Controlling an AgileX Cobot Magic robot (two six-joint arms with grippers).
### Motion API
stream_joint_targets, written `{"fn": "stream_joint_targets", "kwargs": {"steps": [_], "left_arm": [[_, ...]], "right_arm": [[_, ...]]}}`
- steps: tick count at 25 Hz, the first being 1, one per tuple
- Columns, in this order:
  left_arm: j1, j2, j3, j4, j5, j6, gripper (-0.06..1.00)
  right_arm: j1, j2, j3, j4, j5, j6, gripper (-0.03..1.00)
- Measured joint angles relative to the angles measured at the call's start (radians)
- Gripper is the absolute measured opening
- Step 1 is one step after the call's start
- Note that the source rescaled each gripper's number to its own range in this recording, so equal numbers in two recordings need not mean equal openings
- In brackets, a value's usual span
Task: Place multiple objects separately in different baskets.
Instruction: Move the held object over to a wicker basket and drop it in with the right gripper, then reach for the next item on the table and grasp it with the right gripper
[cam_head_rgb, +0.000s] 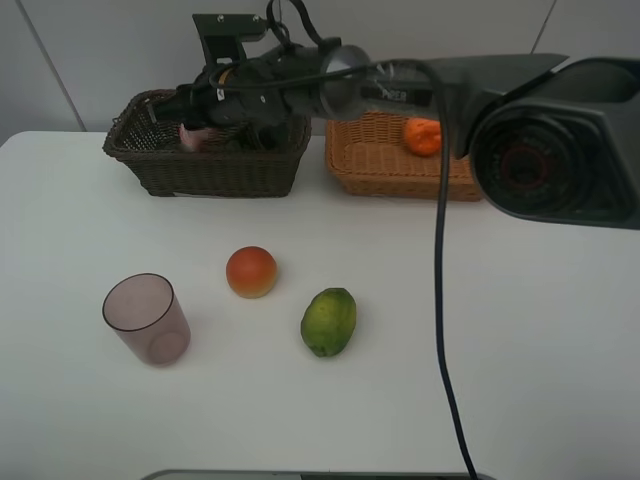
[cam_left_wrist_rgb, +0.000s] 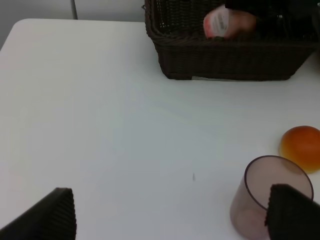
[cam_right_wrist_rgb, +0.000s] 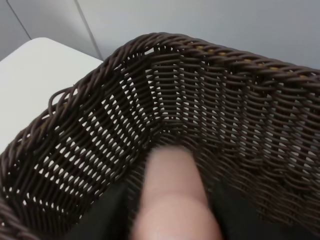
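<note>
Pink bottle (cam_right_wrist_rgb: 167, 185) between right pincer (cam_right_wrist_rgb: 170, 227) tips, within dark basket (cam_right_wrist_rgb: 75, 150) rim, grip unclear; left pincer (cam_left_wrist_rgb: 172, 212) agape.

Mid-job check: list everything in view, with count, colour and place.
dark basket: 1, dark brown, far left of table
light basket: 1, orange-brown, beside it, right
orange: 1, orange, in light basket
pink bottle: 1, pink, in dark basket
round fruit: 1, red-orange, mid-table
oval fruit: 1, green, right of round fruit
cup: 1, translucent purple-pink, left of round fruit
table: 1, white
left gripper: 1, black, open, near cup
right gripper: 1, black, in dark basket, around bottle
</note>
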Motion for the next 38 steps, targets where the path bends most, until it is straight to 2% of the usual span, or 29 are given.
{"fn": "stream_joint_targets", "kwargs": {"steps": [2,4,5,7,10,15,25,27,31,38], "left_arm": [[0.000,0.000,0.000,0.000,0.000,0.000,0.98],[0.000,0.000,0.000,0.000,0.000,0.000,0.98],[0.000,0.000,0.000,0.000,0.000,0.000,0.98],[0.000,0.000,0.000,0.000,0.000,0.000,0.98],[0.000,0.000,0.000,0.000,0.000,0.000,0.98],[0.000,0.000,0.000,0.000,0.000,0.000,0.98],[0.000,0.000,0.000,0.000,0.000,0.000,0.98],[0.000,0.000,0.000,0.000,0.000,0.000,0.98],[0.000,0.000,0.000,0.000,0.000,0.000,0.98],[0.000,0.000,0.000,0.000,0.000,0.000,0.98]], "right_arm": [[0.000,0.000,0.000,-0.001,0.002,0.000,0.53],[0.000,0.000,0.000,-0.001,0.006,0.000,0.69],[0.000,-0.001,0.000,-0.001,0.009,0.000,0.74],[0.000,-0.008,0.000,-0.001,0.025,0.000,0.78],[0.000,-0.028,0.000,-0.001,0.066,0.000,0.80],[-0.007,-0.120,0.000,0.001,0.243,-0.001,0.80],[-0.029,-0.285,0.000,0.019,0.801,-0.129,0.80],[-0.029,-0.309,0.016,0.021,0.888,-0.136,0.80],[-0.029,-0.387,0.144,0.023,0.921,-0.129,0.80],[-0.029,-0.626,0.559,0.059,0.780,-0.002,0.80]]}}
